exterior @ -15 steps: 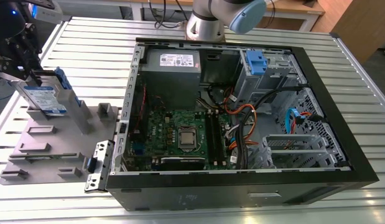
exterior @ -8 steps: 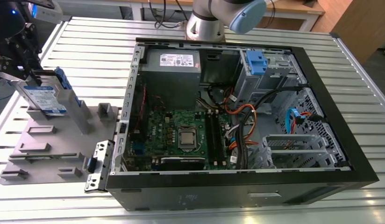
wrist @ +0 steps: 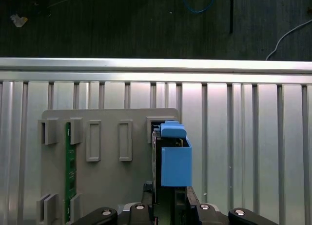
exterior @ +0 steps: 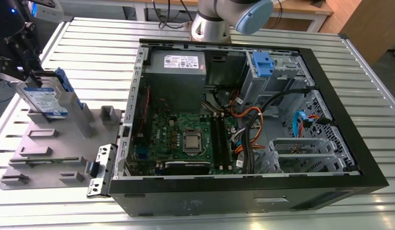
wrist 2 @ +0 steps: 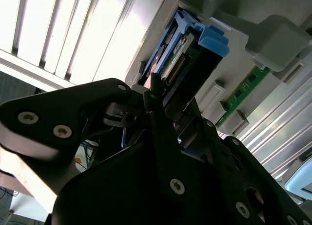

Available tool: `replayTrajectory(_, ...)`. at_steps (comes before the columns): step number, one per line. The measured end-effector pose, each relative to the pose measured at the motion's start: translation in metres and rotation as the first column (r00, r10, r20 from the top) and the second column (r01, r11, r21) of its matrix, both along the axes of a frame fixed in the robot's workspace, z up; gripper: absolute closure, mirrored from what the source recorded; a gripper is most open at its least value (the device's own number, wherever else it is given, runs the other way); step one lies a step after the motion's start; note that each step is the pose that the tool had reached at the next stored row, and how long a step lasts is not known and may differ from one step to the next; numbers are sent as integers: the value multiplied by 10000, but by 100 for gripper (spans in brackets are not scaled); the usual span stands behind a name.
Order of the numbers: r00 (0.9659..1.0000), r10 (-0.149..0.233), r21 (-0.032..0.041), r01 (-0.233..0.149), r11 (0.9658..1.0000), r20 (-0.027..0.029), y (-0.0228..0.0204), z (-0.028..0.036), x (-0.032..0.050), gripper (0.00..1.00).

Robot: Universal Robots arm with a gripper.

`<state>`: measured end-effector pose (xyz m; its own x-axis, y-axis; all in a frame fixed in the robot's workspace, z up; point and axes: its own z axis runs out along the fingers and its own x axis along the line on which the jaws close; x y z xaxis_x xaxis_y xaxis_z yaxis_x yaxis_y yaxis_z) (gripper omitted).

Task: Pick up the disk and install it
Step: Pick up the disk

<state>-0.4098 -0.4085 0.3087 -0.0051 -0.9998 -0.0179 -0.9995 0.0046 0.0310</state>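
while the disk [exterior: 45,101] stands on edge in the grey rack [exterior: 50,143], nine o'clock from the case [exterior: 236,194], the jaws grip its top edge, pressed against both flat faces.

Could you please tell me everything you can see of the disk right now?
The disk is a flat silver-grey metal drive with a white-and-blue label, framed by a blue plastic bracket. It stands on edge, slightly tilted, on the grey holder plate at the exterior view's left, outside the open computer case. The black gripper sits at its upper edge and grips it.
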Motion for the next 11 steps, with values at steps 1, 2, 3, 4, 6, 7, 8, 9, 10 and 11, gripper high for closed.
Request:
replayTrajectory(1, 10000, 0, 0, 0, 10000, 0, 0, 9, 0, 65)
replayTrajectory(2, 10000, 0, 0, 0, 10000, 0, 0, 14, 0, 65)
replayTrajectory(3, 10000, 0, 2, 0, 10000, 2, 0, 13, 0, 65)
replayTrajectory(4, 10000, 0, 2, 0, 10000, 3, 0, 13, 0, 65)
replayTrajectory(6, 10000, 0, 1, 0, 10000, 2, 0, 67, 0, 65)
replayTrajectory(7, 10000, 0, 1, 0, 10000, 1, 0, 67, 0, 65)
replayTrajectory(8, 10000, 0, 1, 0, 10000, 1, 0, 68, 0, 65)
replayTrajectory(9, 10000, 0, 1, 0, 10000, 1, 0, 68, 0, 65)
replayTrajectory(10, 10000, 0, 1, 0, 10000, 1, 0, 68, 0, 65)
replayTrajectory(11, 10000, 0, 1, 0, 10000, 1, 0, 68, 0, 65)
